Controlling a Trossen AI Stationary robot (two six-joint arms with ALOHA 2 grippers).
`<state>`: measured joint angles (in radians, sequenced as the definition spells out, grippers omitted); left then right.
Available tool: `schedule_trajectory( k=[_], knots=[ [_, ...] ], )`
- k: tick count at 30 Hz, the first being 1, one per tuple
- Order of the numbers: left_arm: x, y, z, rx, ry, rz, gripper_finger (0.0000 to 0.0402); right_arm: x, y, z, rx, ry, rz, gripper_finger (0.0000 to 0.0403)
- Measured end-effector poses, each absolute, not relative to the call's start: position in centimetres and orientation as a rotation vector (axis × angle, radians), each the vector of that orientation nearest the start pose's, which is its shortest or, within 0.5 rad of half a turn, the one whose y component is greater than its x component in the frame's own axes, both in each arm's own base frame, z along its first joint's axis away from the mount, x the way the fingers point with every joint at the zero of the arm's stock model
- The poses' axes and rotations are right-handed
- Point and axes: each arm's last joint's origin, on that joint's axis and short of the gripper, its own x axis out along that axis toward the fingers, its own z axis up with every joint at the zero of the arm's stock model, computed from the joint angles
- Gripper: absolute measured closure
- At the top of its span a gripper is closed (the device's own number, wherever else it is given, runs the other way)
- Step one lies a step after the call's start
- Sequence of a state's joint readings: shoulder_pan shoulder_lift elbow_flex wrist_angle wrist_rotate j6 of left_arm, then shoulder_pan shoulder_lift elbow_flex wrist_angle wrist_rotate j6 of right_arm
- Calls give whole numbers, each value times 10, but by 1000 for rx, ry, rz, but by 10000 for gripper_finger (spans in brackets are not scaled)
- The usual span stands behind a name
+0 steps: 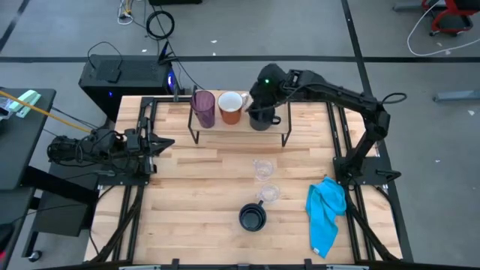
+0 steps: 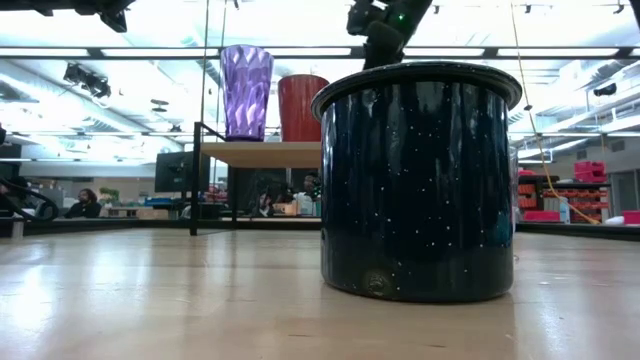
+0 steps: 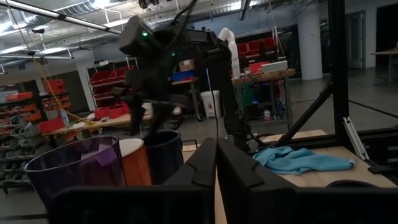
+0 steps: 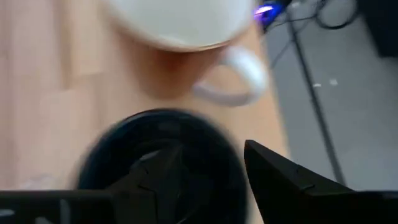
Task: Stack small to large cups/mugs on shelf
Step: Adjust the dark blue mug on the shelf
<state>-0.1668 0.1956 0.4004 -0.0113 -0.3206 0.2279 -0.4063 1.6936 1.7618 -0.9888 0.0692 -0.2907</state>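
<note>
The right gripper (image 1: 262, 105) straddles the rim of a dark mug (image 1: 260, 118) on the shelf (image 1: 238, 129), one finger inside, one outside; whether it grips cannot be told; the white-and-orange mug (image 1: 232, 107) stands just beside, so a sideways pull could knock it; the left gripper (image 1: 161, 143) waits closed.

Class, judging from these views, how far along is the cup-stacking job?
Done: the translucent purple tumbler and white-and-orange mug stand on the light wooden shelf. In hand: the right claw is at a dark mug on the shelf. Left: two clear glasses and another dark navy mug on the table.
</note>
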Motion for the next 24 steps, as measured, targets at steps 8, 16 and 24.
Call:
schedule_trajectory(
  k=[8, 16, 24],
  knots=[
    [83, -5, 282, 173, -170, 174, 389, 326, -126, 359, -115, 1005, -241, 223],
    [83, -5, 282, 173, -171, 173, 378, 325, -128, 358, -82, 997, -223, 223],
    [83, -5, 282, 172, -171, 173, 393, 336, -138, 345, -59, 999, -213, 223]
  ],
)
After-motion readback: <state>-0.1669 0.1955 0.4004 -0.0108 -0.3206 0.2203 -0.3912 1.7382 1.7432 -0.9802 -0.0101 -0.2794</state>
